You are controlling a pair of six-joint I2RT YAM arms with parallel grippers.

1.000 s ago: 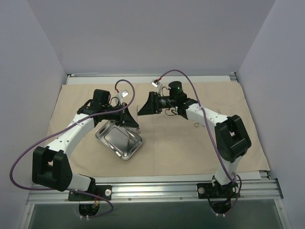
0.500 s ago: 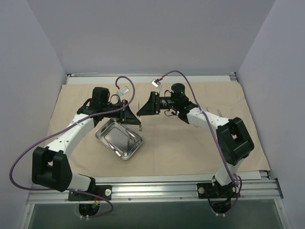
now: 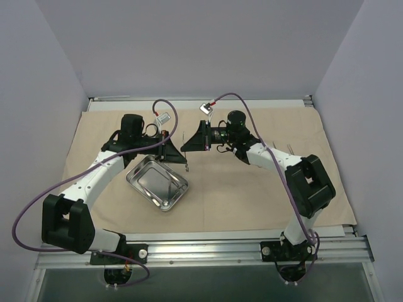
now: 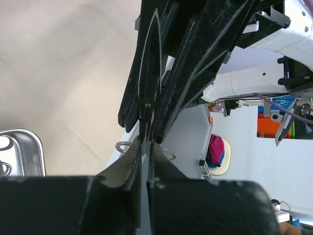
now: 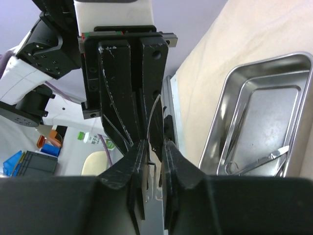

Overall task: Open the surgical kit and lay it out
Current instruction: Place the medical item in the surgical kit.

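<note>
Seen from above, the slim hanging instrument (image 3: pixel 187 165) was hard to make out, but its upper end showed above the tip of the right gripper (image 5: pixel 154 147). Whether that gripper's jaws actually pinched it could not be told. The tray (image 4: pixel 22 147) was cut off at the left wrist view's left edge. The tools (image 5: pixel 261 159) lying in it were partly hidden by the gripper's fingers in the right wrist view.

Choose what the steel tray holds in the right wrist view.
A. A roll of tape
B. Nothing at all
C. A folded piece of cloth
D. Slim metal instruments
D: in the right wrist view, slim metal instruments lie inside the steel tray, which sits on the beige cloth.
</note>
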